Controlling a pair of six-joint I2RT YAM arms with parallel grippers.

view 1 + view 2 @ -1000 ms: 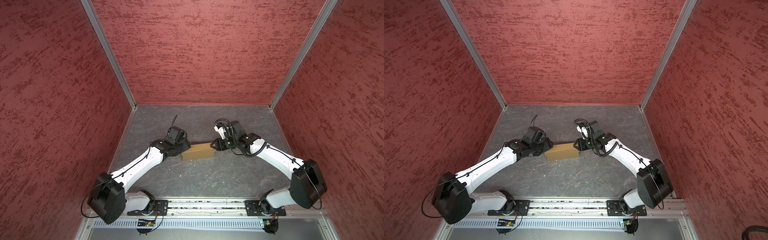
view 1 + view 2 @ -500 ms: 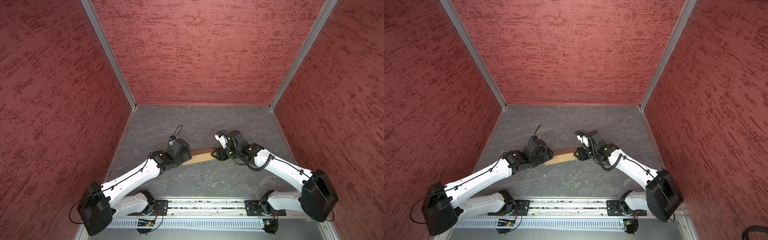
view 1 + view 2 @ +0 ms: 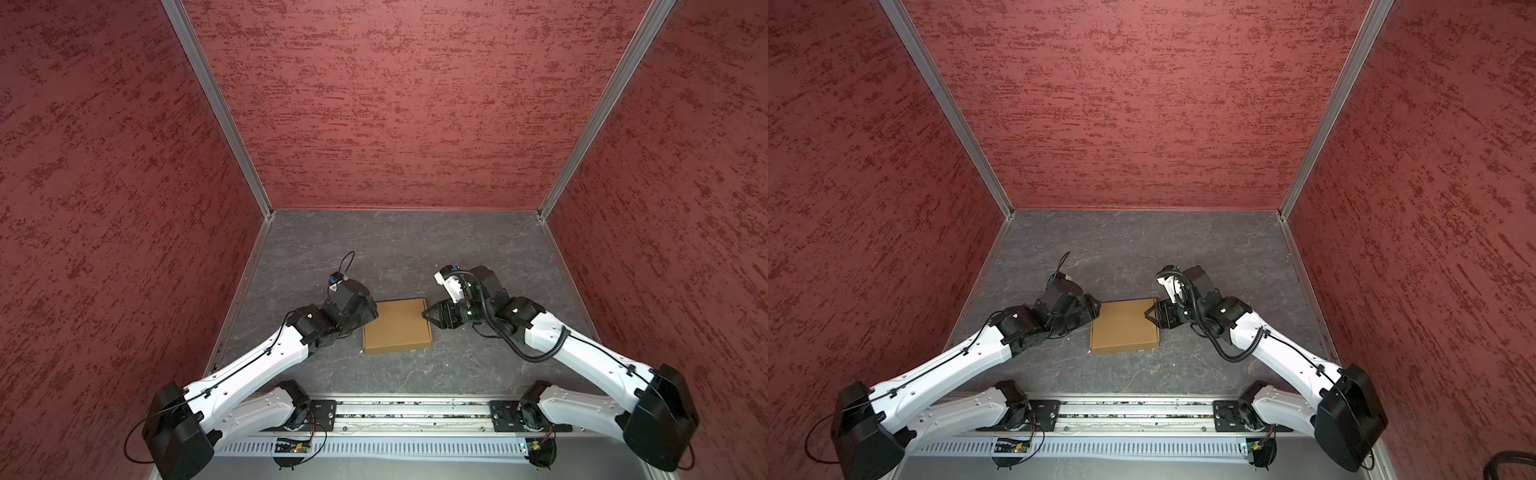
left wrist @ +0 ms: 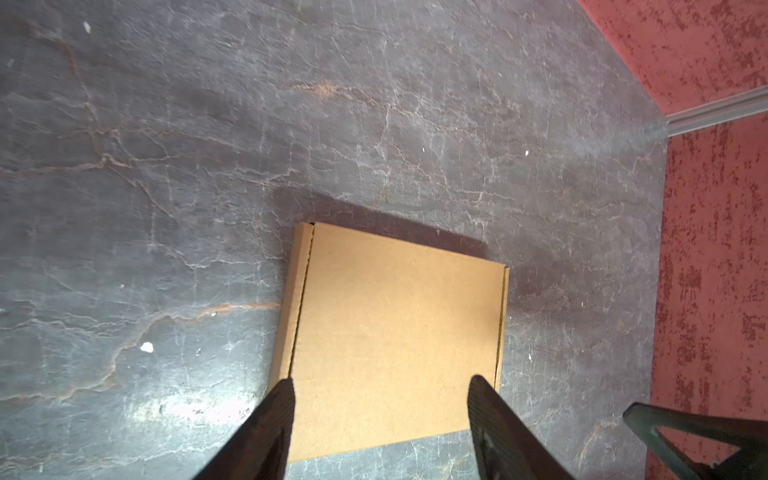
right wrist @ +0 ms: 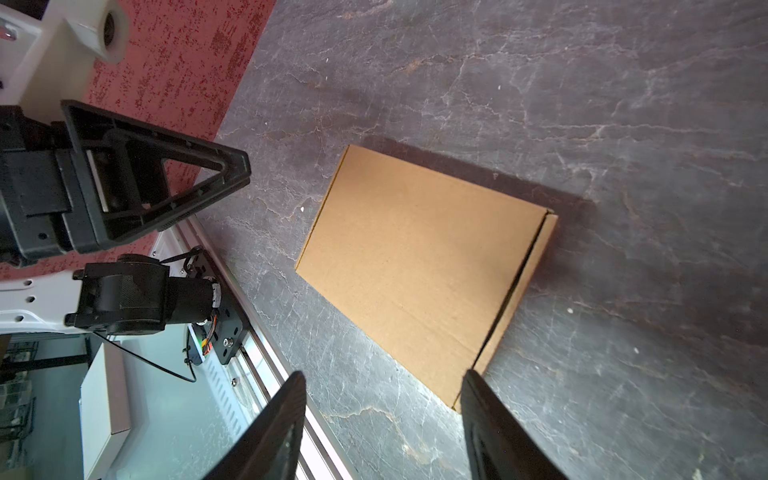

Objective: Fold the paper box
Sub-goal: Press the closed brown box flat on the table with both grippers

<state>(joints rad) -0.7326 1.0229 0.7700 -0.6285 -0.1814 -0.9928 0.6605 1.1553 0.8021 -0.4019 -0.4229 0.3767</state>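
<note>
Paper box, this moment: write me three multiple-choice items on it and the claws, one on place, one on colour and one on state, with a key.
1. Where does the paper box lie?
A) on the table, between the left claw and the right claw
B) against the back wall
C) on the front rail

2. What colour is it?
A) white
B) red
C) tan-brown

3. How do the two claws stand?
A) both open
B) both shut
C) one clamped on a flap

Key:
1 A: both top views show it flat between them.
2 C: it is plain cardboard in every view.
3 A: each wrist view shows its claw spread, gripping nothing.
</note>
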